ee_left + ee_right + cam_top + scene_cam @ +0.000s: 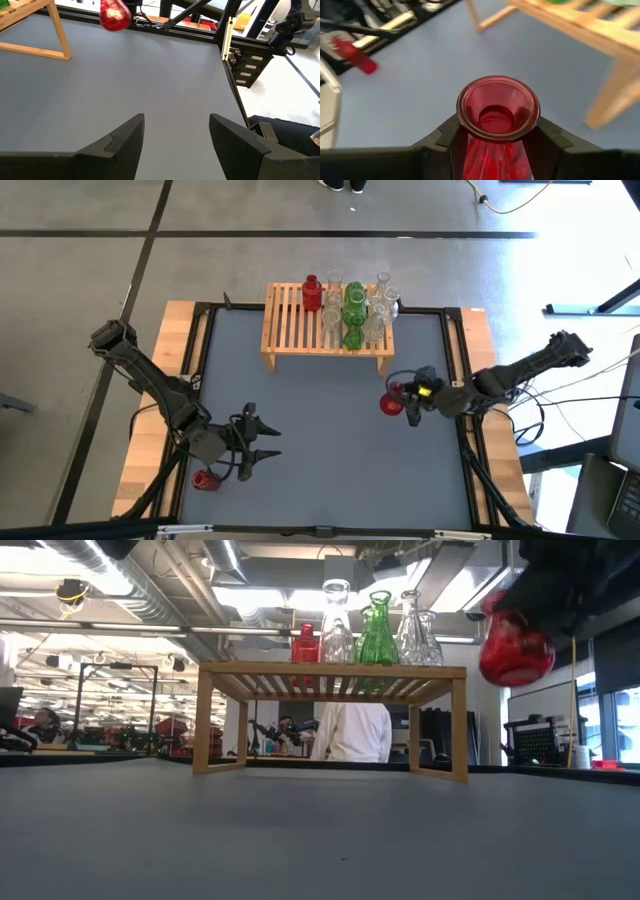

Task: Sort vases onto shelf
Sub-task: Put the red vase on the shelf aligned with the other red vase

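The shelf point(328, 328) stands at the table's far edge with a red vase point(311, 293), a green vase point(354, 310) and clear vases point(380, 305) on its slatted top. My right gripper point(405, 400) is shut on another red vase point(390, 403), held in the air near the table's right side, in front of the shelf's right end. A further red vase point(205, 479) lies on the table near the left front corner. My left gripper point(262, 438) stands open just to the right of it, with nothing between its fingers point(130, 140). My right gripper pinches the red vase's neck point(495, 145) between its two fingers, just below the flared mouth point(497, 107). The fingers come slanting down from the table's right side. The vase is lifted clear of the table and tilted, its round body point(515, 648) beyond the fingers and its mouth facing back at the wrist.
The grey mat point(320, 440) lies bare between the two arms and in front of the shelf. A black frame point(455, 330) borders the mat. A person point(350, 730) stands in the room behind the shelf.
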Controlling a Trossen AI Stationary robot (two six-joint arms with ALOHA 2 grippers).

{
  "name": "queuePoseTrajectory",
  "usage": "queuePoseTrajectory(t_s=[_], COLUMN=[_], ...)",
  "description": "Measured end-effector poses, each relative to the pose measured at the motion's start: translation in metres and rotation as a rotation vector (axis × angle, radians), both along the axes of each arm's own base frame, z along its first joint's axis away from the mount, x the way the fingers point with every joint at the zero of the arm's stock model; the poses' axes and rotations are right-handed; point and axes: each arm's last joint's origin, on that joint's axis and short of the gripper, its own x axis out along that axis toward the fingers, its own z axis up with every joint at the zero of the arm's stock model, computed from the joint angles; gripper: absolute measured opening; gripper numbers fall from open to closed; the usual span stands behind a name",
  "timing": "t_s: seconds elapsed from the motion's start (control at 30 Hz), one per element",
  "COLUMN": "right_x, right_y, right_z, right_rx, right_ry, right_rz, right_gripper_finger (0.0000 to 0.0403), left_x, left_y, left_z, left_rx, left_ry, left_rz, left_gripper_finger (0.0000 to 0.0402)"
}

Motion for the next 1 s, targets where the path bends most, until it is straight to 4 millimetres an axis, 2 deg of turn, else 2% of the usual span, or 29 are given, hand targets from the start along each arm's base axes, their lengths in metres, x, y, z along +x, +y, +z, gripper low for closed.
queuePoseTrajectory(t_s=[0.2, 0.67, 1.0], right_x=[0.022, 0.087, 0.115], right_y=[0.027, 0.068, 0.079], right_z=[0.000, -0.041, -0.070], right_rx=[-0.031, -0.193, -0.258], right_ry=[-0.038, -0.109, -0.150], right_rz=[0.074, 0.203, 0.233], right_gripper_finger=[0.0158, 0.0158, 0.0158], left_x=[0.000, 0.001, 0.027], left_y=[0.001, 0.002, 0.005], left_z=[0.000, 0.000, -0.023], left_rx=[0.016, 0.034, 0.066], left_ry=[0.000, -0.015, 0.016], left_rz=[-0.004, 0.042, 0.129], left_gripper_finger=[0.0218, 0.0218, 0.0218])
